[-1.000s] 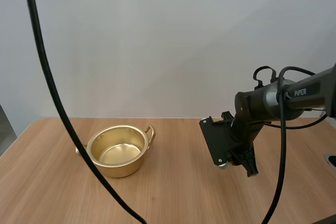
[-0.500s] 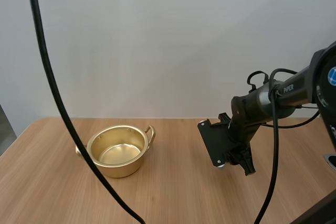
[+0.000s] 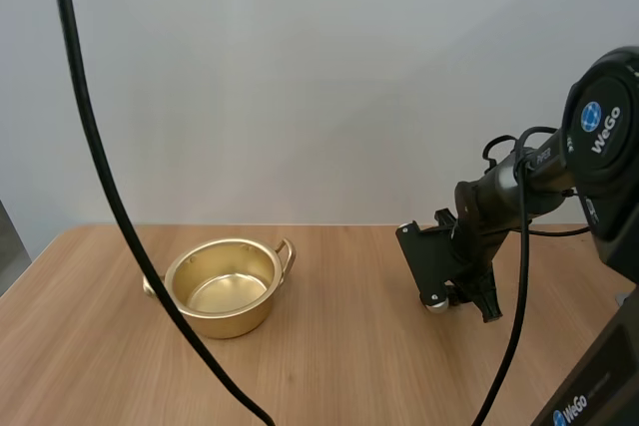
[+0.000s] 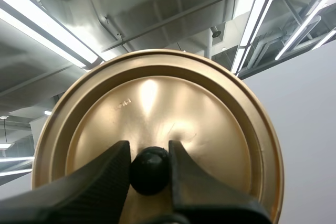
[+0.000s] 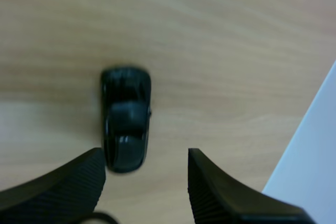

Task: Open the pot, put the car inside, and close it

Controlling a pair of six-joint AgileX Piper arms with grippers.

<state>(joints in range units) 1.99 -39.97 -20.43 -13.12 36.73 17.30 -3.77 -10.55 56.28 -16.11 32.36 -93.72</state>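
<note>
Looking past our right gripper (image 5: 145, 156), its fingers wide apart and empty, we find the small black toy car (image 5: 126, 119) on the light wooden table (image 5: 236, 51) just ahead of the tips. Its long axis runs square to the line between them, and it lies closer to one finger than the other. Our left gripper (image 4: 149, 150) is clamped on the black knob (image 4: 150, 174) of the round brass-coloured lid (image 4: 157, 98), away from the lidless golden pot (image 3: 225, 286). Since half a second ago the right arm has shifted rightward, while the pot has not moved.

Robot lab bench: PiPER arm (image 3: 499, 197), wooden table (image 3: 339, 356), plain wall (image 3: 300, 77).
</note>
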